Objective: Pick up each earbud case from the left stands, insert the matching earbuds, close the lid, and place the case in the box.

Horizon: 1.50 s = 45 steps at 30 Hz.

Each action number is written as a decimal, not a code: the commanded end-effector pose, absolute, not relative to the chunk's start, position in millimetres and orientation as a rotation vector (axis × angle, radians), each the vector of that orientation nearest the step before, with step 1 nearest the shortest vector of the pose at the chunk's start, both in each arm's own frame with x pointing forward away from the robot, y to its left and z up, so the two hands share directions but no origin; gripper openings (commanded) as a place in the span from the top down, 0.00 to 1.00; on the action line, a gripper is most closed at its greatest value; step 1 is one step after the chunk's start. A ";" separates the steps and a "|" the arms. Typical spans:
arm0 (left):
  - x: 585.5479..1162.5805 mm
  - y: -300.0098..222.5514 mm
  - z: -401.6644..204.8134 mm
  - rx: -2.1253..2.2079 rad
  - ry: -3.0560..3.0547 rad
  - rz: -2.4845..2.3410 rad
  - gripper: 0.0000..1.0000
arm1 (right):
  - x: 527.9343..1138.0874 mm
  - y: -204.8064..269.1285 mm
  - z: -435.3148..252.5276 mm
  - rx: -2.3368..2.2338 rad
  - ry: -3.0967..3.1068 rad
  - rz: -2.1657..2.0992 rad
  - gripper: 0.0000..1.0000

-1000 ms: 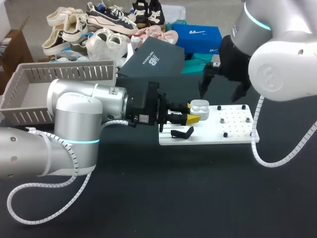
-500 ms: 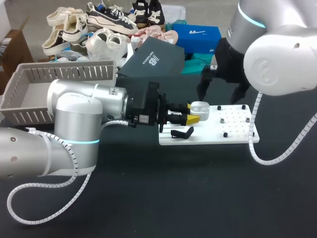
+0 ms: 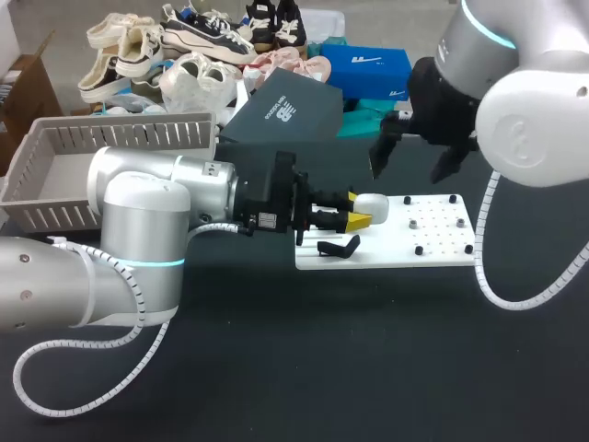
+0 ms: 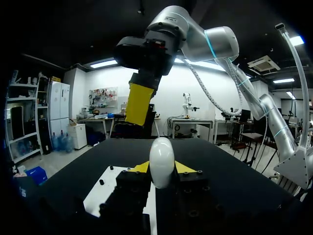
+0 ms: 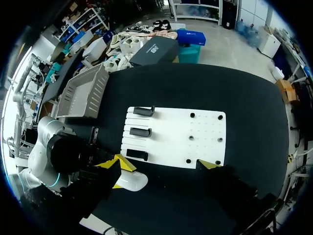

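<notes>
A white earbud case [image 3: 372, 207], rounded and with its lid down, is clamped between the yellow tips of my left gripper [image 3: 359, 215], just over the left end of the white board [image 3: 396, 250]. In the left wrist view the case [image 4: 162, 159] stands upright between the fingers of that gripper [image 4: 162, 170]. My right gripper [image 3: 414, 161] hangs open above and behind the case, holding nothing. From the right wrist view its gripper [image 5: 164, 165] looks straight down on the board [image 5: 176, 139], with the case [image 5: 132, 180] beside one of its tips.
Black stands [image 5: 138, 132] sit along the board's left part, one [image 3: 337, 247] just in front of the case, and small black pegs [image 3: 419, 250] dot its right part. A grey slatted basket [image 3: 55, 175] stands at the far left.
The case's lid, raised a second ago, is now down. My right gripper dipped left toward the case, then drew back up and to the right. The left arm stayed put.
</notes>
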State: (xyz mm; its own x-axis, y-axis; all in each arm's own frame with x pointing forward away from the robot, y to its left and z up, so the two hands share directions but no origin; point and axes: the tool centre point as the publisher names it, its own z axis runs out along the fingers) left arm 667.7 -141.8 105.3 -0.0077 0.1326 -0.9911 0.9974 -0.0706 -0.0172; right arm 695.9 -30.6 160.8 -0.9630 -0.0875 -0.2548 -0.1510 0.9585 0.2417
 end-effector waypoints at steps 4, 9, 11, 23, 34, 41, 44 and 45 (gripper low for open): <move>672.7 -126.0 110.8 1.348 1.304 -1.181 1.00 | 663.4 -53.3 166.6 -0.311 2.867 0.453 0.00; 678.9 -102.2 116.0 1.322 1.353 -1.146 1.00 | 651.4 -54.9 163.2 -0.418 2.884 0.464 0.00; 682.2 -90.0 118.3 1.293 1.374 -1.138 1.00 | 648.0 -56.2 163.9 -0.443 2.868 0.477 0.00; 693.0 -30.9 130.3 1.215 1.498 -1.065 1.00 | 643.8 -63.1 166.7 -0.455 2.748 0.523 0.00; 704.5 13.2 137.5 1.187 1.623 -0.940 1.00 | 641.6 -63.5 167.1 -0.449 2.733 0.538 0.00; 711.3 51.7 136.1 1.104 1.744 -0.805 1.00 | 641.6 -63.5 167.1 -0.449 2.733 0.538 0.00; 716.5 71.4 133.6 1.047 1.796 -0.752 1.00 | 641.6 -63.5 167.1 -0.449 2.733 0.538 0.00; 717.5 76.5 132.5 1.024 1.821 -0.731 1.00 | 641.6 -63.5 167.1 -0.449 2.733 0.538 0.00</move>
State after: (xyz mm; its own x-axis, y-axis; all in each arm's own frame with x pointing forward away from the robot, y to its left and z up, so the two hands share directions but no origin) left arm 729.8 67.2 128.2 -0.2449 0.3476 -0.9051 0.9073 0.4112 -0.0875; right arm 643.2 -63.1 167.3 -0.9007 -0.2426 -0.3603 -0.3612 0.8790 0.3112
